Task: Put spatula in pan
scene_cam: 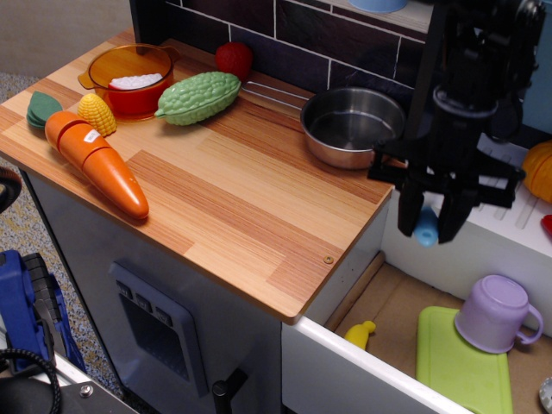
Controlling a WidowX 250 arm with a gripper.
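Note:
The light-blue spatula hangs between the fingers of my black gripper, only its rounded end showing. The gripper is shut on it and holds it in the air just right of the wooden counter's right edge, above the sink area. The shiny steel pan sits at the back right corner of the counter, up and to the left of the gripper, and holds nothing.
On the wooden counter: orange pot, green gourd, red fruit, corn, carrot. In the sink below: purple cup, green board, yellow toy piece.

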